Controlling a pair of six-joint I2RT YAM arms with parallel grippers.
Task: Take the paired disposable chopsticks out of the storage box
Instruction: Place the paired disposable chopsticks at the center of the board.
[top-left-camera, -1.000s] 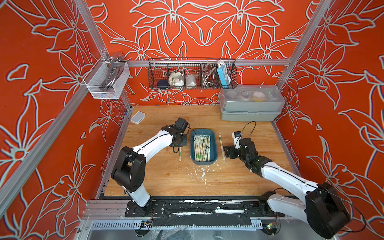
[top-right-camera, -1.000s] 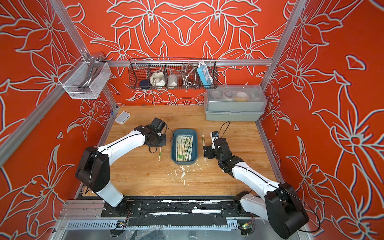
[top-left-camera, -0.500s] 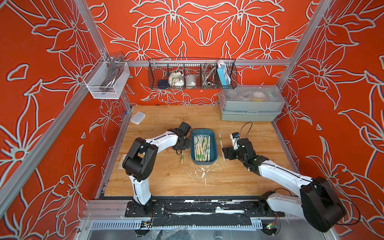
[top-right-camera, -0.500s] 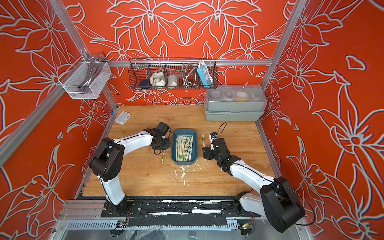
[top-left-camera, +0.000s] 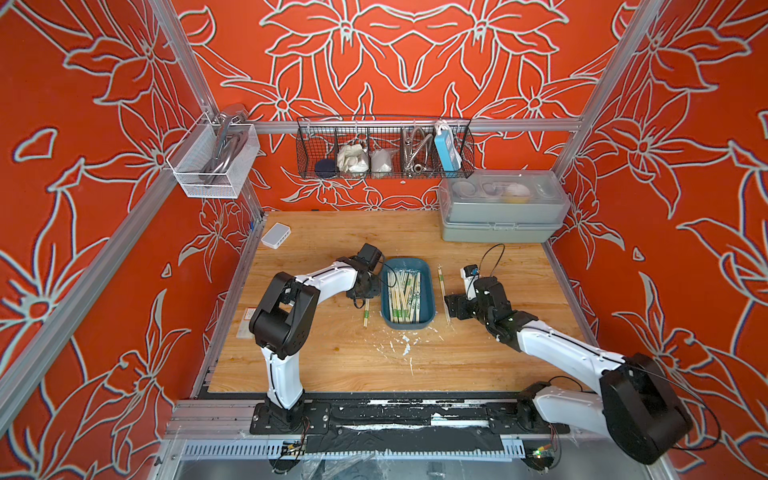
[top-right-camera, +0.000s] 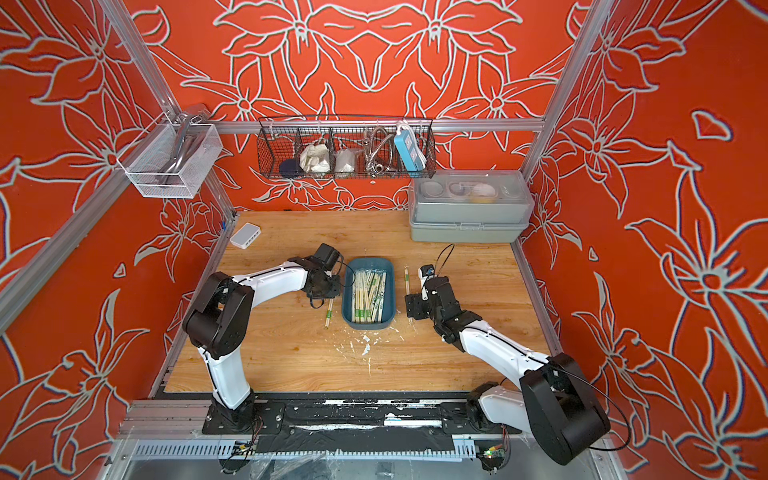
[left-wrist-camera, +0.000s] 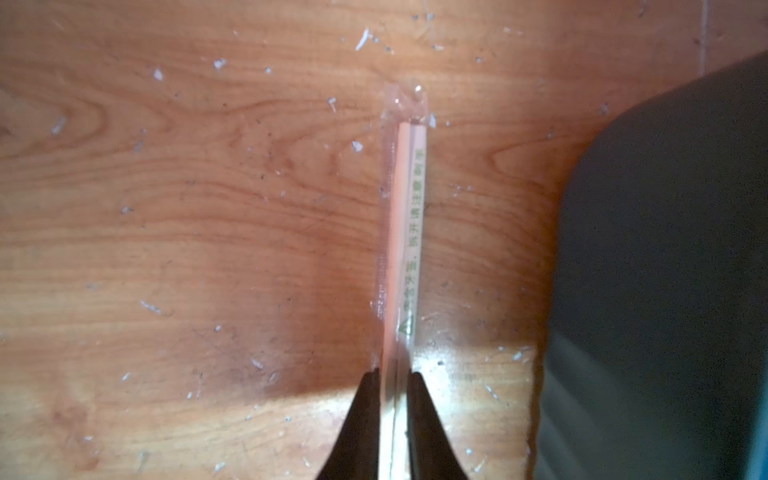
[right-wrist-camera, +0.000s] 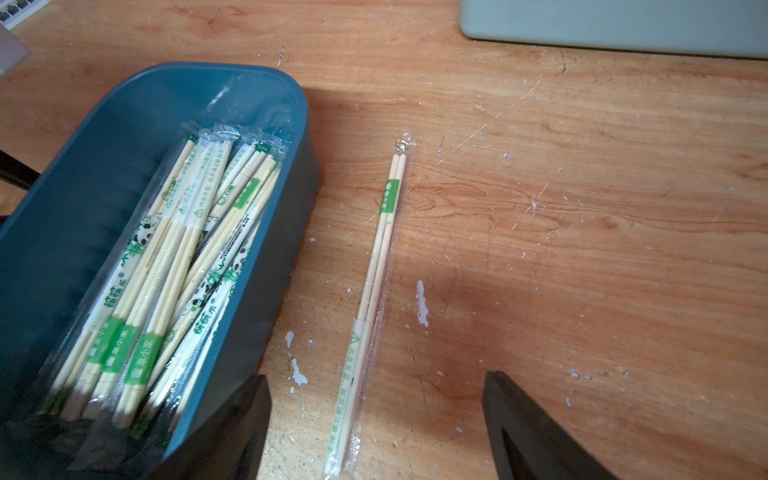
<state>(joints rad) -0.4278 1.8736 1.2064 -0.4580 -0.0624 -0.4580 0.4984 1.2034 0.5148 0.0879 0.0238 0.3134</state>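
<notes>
Teal plastic picks out the storage box (top-left-camera: 408, 326) in both top views, and most of the chopstick pairs (top-left-camera: 404, 297) lie packed inside it, about a dozen by our count. Two are already out on the wooden table (top-left-camera: 332, 365). One loose pair (top-left-camera: 366, 314) pokes out from directly beneath the left claw (top-left-camera: 365, 298), with the box just beside that claw. A second loose pair (top-left-camera: 441, 280) passes under the tip of the right claw (top-left-camera: 449, 305) and lies between that claw and the box. We see the same layout in the matching top view, with the box (top-right-camera: 368, 326) flanked by one pair (top-right-camera: 328, 314) and the other (top-right-camera: 407, 277).

From the left wrist, the loose pair (left-wrist-camera: 405, 232) runs straight ahead of the claw and lies flat on the wood. The dark fingertips (left-wrist-camera: 365, 399) hug it closely on both sides. This view is soft, so we cannot tell whether the claw pinches the sleeve or stands just clear of it. The box wall (left-wrist-camera: 665, 249) looms off to one side of the claw.

From the right wrist, the right claw (right-wrist-camera: 374, 376) is spread wide and carries nothing. The second loose pair (right-wrist-camera: 376, 282) rests on the table between its fingers and seems to touch neither. The box (right-wrist-camera: 291, 208) sits just beside one finger, full of sleeved pairs (right-wrist-camera: 166, 270).

We judge the job barely begun: two pairs are out and the bulk is left to lift.
</notes>
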